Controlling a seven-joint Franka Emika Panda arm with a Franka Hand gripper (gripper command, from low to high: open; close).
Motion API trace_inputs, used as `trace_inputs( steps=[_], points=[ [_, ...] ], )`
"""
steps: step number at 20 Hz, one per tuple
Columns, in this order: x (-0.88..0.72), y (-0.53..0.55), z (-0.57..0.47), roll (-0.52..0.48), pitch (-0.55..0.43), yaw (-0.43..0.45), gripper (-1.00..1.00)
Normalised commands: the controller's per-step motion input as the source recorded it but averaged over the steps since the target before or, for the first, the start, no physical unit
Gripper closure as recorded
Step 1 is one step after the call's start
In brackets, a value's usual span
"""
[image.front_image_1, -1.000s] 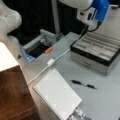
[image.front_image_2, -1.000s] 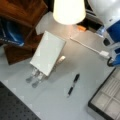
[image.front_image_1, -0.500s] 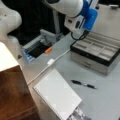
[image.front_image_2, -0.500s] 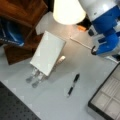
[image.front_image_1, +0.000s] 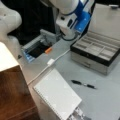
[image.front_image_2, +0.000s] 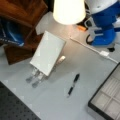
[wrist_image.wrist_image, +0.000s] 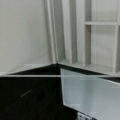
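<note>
Grey table (image.front_image_1: 105, 100), end effector (image.front_image_1: 65, 35) raised beside compartment case (image.front_image_1: 96, 51), holding nothing visible

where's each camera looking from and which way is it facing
Front view, looking down across the table: compartment case, notebook, pen, white cable; the arm's blue-and-white wrist fills the top, gripper near the case.
Front view, high and steep: lamp shade, notebook, pen; blue arm at a front view's top right.
Wrist view: close on the case's lid and dividers; no fingers show.
Both front views share notebook, pen, cable, case.
</note>
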Motion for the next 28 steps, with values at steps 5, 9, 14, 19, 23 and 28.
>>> trace_inputs(
  steps=[5,9,14,19,23,28],
  points=[
    [-0.58,-0.11,-0.21,-0.414,-0.048,-0.048,-1.00],
    [-0.45,-0.08,-0.20,-0.381,-0.064,-0.011,-1.00],
    [-0.30,-0.03,-0.13,-0.406,-0.032,0.004,-1.00],
    [-0.34,0.00,-0.16,-0.315,-0.054,0.030,-1.00],
    [-0.53,-0.10,-0.21,-0.211,-0.114,0.150,-1.00],
    [-0.52,-0.20,-0.25,-0.189,-0.174,0.213,-1.00]
  ],
)
